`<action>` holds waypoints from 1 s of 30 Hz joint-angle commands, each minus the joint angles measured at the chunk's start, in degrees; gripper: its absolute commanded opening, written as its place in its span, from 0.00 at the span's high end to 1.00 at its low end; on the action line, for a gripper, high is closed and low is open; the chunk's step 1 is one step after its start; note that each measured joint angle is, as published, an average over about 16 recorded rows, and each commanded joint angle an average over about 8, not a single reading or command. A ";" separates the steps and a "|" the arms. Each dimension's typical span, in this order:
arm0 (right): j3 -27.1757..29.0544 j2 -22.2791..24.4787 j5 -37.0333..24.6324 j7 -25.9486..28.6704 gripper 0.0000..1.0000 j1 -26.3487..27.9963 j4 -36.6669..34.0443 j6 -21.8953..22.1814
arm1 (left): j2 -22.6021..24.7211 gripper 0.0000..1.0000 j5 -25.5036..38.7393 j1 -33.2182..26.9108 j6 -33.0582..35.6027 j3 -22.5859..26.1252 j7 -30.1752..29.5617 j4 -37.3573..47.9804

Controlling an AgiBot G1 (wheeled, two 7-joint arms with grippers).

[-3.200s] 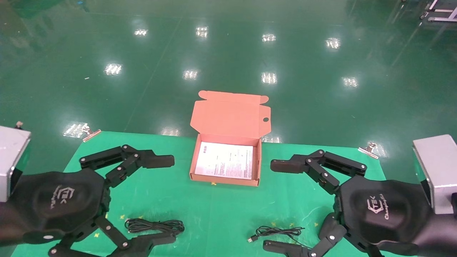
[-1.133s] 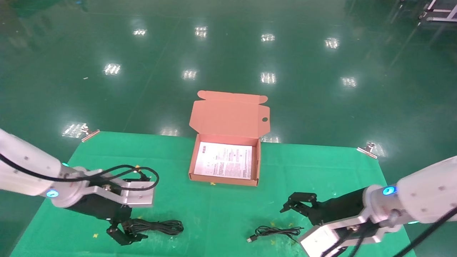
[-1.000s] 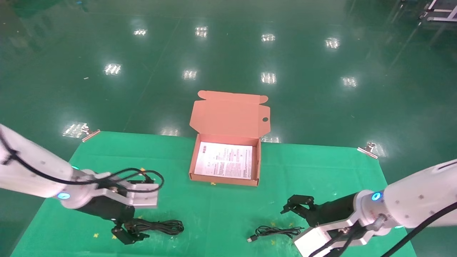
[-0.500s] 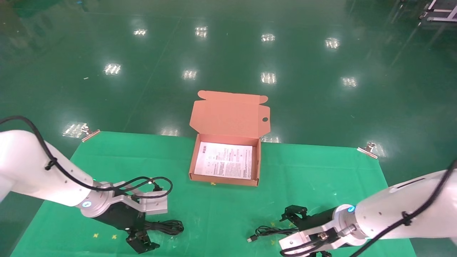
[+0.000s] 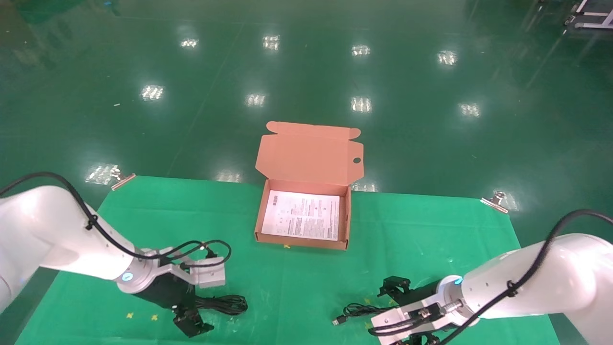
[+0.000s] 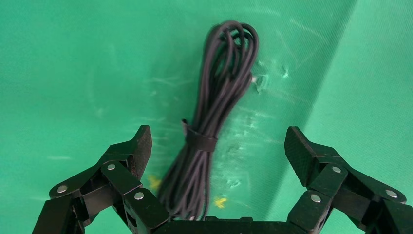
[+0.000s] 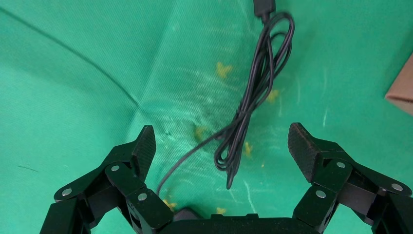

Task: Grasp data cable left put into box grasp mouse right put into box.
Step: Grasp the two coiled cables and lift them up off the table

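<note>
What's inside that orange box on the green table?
Only a white printed sheet shows, lying flat on the floor of the open box. Whatever may lie under the sheet is covered.

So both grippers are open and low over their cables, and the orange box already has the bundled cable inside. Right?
Not quite. In the head view the box holds only a printed sheet. The bundled cable lies on the green mat, between the open left gripper's fingers. The right gripper is open over the mouse cord.

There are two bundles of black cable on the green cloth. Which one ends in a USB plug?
The thin cord by the right gripper; its USB plug lies free. The thicker data cable, between the left gripper's fingers, shows none.
</note>
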 commanded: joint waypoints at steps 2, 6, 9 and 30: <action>-0.15 -0.82 -0.65 -0.39 0.33 -0.01 -2.11 1.15 | 0.93 0.17 0.25 -0.18 -1.37 0.08 1.41 2.72; -0.20 -1.65 -1.17 -0.46 0.83 -0.01 -4.12 2.33 | 1.74 0.67 0.48 -0.31 -3.01 0.15 3.05 4.74; -0.27 -1.93 -1.37 -0.52 1.00 -0.02 -4.68 2.64 | 1.98 0.99 0.52 -0.33 -3.59 0.14 3.60 5.35; -0.16 -1.56 -1.11 -0.44 1.00 0.02 -3.99 2.30 | 1.63 1.00 0.43 -0.30 -2.92 0.10 2.89 4.43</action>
